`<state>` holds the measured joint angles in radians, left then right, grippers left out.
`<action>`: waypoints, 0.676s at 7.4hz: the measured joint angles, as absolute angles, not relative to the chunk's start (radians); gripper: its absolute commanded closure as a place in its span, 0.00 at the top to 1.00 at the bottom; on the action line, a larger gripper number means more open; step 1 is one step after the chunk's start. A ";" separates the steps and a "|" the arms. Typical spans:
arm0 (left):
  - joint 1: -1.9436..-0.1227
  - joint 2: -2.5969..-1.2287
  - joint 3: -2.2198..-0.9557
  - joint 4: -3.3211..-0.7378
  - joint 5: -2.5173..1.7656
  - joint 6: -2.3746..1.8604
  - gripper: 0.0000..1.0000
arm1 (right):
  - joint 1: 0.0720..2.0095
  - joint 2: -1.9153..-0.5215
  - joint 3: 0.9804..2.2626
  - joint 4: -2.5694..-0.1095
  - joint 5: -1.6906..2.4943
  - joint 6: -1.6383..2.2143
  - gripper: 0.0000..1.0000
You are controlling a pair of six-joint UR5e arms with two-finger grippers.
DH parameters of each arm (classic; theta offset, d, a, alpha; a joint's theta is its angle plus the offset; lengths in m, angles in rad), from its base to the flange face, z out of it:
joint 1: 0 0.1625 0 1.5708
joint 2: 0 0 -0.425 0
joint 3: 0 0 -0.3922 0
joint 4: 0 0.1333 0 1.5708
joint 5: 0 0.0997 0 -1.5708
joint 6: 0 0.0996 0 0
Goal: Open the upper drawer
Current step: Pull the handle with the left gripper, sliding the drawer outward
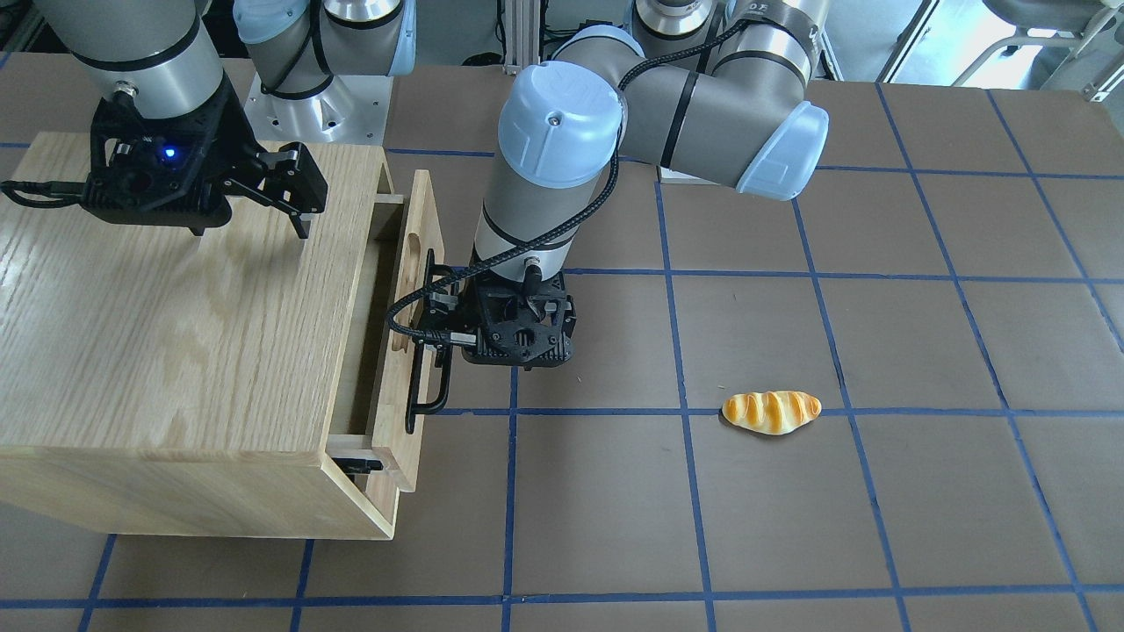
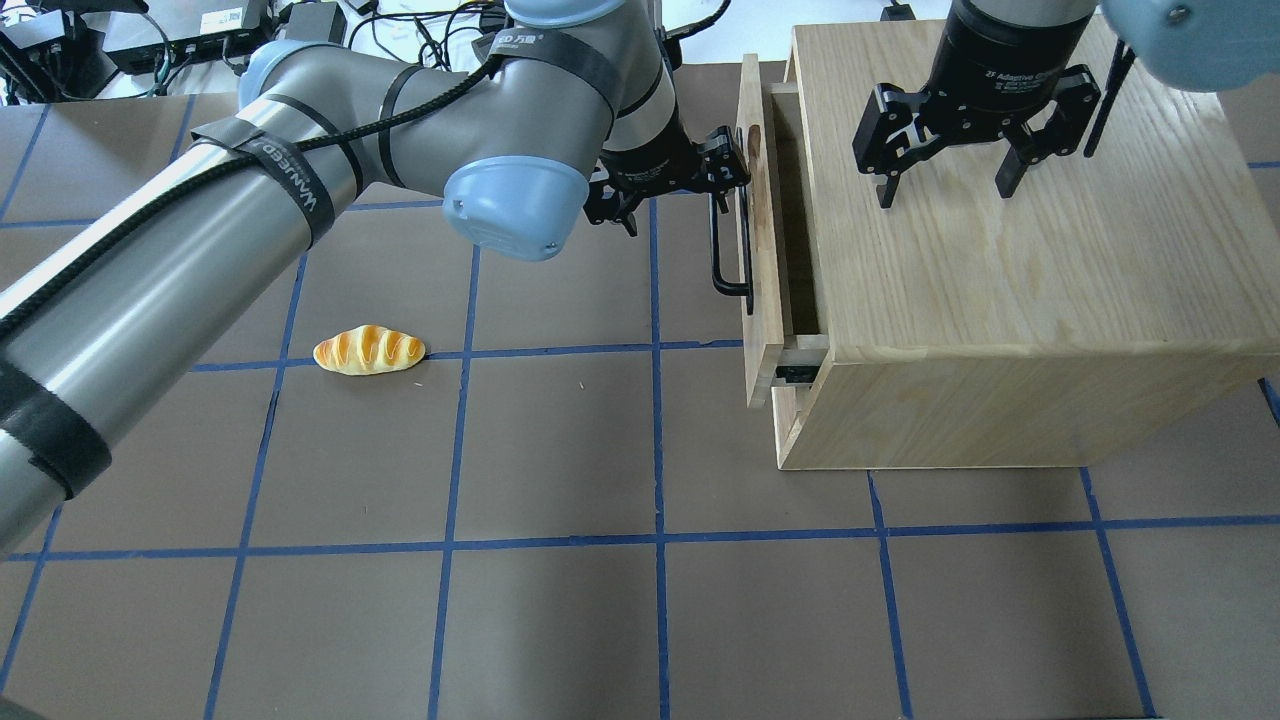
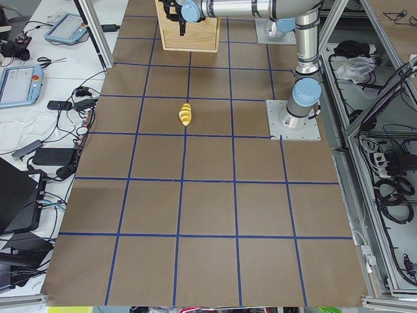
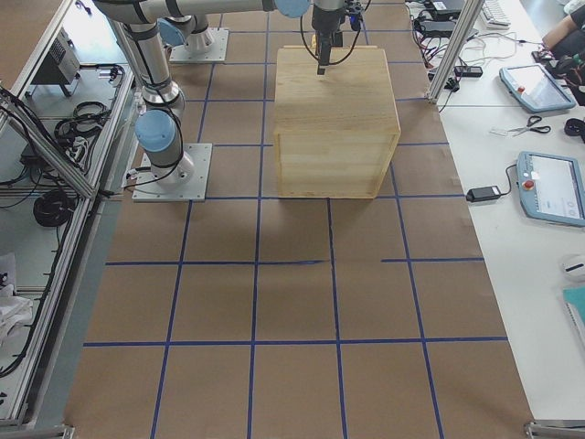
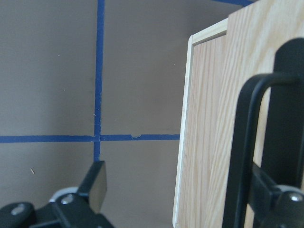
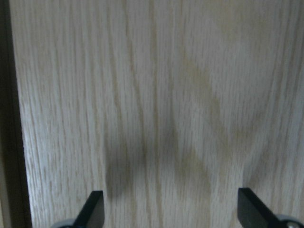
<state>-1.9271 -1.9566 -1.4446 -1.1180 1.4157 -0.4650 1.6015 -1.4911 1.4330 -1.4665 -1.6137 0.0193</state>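
Our left gripper (image 1: 439, 320), jaws wide, straddles the stiff black bar handle (image 1: 437, 379) — our best hold — and we reckon the upper drawer (image 1: 413, 263), light wood on slides, should glide; right gripper (image 2: 945, 188) hangs wide.

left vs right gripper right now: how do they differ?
Place: the left gripper is at the handle of the upper drawer. The right gripper is over the cabinet top.
Aim: the left gripper points nearly straight down beside the drawer front. The right gripper points straight down.
Contents: the handle bar sits between the left gripper's fingers. Nothing is between the right gripper's.
Shared: both are open.
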 measured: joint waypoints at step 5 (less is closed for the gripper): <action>-1.893 -1.952 -1.445 -1.156 1.427 -0.457 1.00 | 1.601 -1.491 1.433 -1.466 -1.614 0.019 1.00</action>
<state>-1.8926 -1.9520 -1.4449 -1.1565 1.4270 -0.4567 1.6015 -1.4910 1.4328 -1.4665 -1.6137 0.0189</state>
